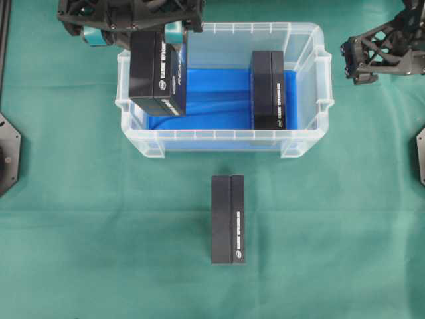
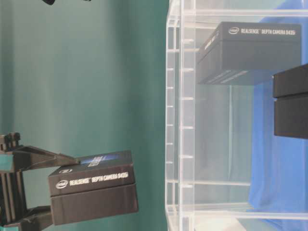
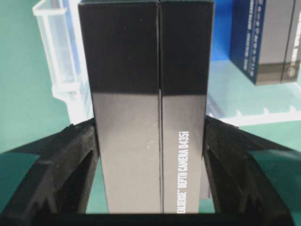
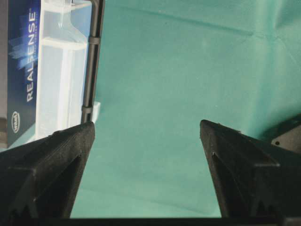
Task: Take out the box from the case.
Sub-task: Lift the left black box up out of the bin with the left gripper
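My left gripper [image 1: 154, 38] is shut on a black box [image 1: 157, 73], holding it above the left end of the clear case [image 1: 219, 135]. In the left wrist view both fingers [image 3: 77, 146] press the box's [image 3: 146, 70] long sides. From table level the held box [image 2: 91, 192] hangs clear of the case rim [image 2: 174, 120]. A second black box [image 1: 267, 90] stands on the blue floor at the case's right end. My right gripper [image 1: 355, 61] is open beside the case's right wall, with only green cloth between its fingertips [image 4: 146, 129].
A third black box [image 1: 228, 219] lies on the green cloth in front of the case. Black mounts sit at the left edge [image 1: 8, 153] and the right edge [image 1: 420, 156] of the table. The case wall [image 4: 61, 70] stands just left of my right gripper.
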You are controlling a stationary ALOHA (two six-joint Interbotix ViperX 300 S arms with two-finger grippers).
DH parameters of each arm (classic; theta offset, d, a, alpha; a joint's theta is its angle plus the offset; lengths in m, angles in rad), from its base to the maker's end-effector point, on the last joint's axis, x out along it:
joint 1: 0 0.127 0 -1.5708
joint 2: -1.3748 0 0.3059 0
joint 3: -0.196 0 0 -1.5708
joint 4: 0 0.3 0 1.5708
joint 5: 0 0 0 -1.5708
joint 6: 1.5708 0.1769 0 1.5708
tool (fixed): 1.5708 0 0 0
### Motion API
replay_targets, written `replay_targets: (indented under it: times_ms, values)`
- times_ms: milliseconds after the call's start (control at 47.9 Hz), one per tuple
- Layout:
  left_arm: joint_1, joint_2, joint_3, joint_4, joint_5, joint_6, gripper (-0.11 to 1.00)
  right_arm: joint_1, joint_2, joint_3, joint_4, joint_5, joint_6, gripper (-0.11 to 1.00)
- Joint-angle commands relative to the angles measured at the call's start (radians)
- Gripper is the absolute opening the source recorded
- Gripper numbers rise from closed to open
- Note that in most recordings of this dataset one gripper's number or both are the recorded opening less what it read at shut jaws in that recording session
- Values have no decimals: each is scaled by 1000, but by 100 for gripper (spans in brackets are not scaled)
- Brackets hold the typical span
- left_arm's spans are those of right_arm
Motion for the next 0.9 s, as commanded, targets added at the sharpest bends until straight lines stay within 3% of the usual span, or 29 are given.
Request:
replay_targets:
  times_ms: [0, 878]
  values:
    - [-3, -31, -29, 2, 3, -3, 62, -2, -14, -21, -3, -5, -2, 89]
    - [-3, -35, -18, 3, 5, 0, 62, -2, -14, -21, -6, -5, 0, 89]
